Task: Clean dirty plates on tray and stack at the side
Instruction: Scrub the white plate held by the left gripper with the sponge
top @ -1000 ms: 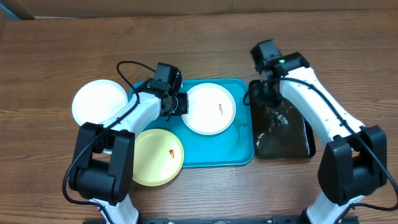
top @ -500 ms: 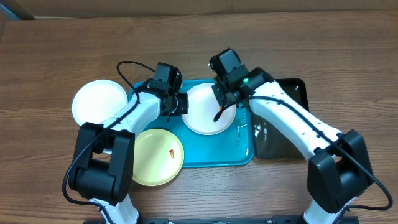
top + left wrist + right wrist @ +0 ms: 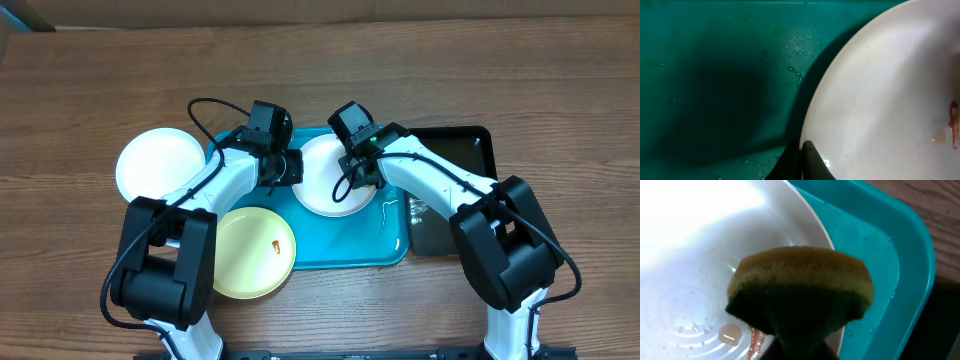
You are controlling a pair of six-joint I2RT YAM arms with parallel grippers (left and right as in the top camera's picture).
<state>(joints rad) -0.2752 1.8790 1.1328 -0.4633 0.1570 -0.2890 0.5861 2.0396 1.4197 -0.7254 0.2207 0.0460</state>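
Tray point(image 3: 392, 252), turquoise, rectangular, mid-table point(image 3: 560, 80) in the overhead view. Centre white plate point(image 3: 322, 198) lies in the far half of the tray. Left white plate point(image 3: 160, 165) sits on the wood, left of the tray. Yellow-green plate point(image 3: 250, 255) sits near left, overlapping the tray's near-left corner and bearing an orange smear point(image 3: 275, 243). Black tray point(image 3: 470, 148) lies just right of the turquoise one. Left gripper point(image 3: 291, 167) is at the centre white plate's left rim. Right gripper point(image 3: 354, 176) is over that plate's right half.

Left wrist view: wet tray floor on the left, centre white plate on the right, a reddish mark at the view's right edge. The left claw is closed, its dark tips meeting at the plate's rim; whether the rim is pinched cannot be told.

Right wrist view: sponge point(image 3: 800, 287), yellow over dark green, is clamped in the right claw above the plate's wet inside. An orange streak lies on the plate beside the sponge.
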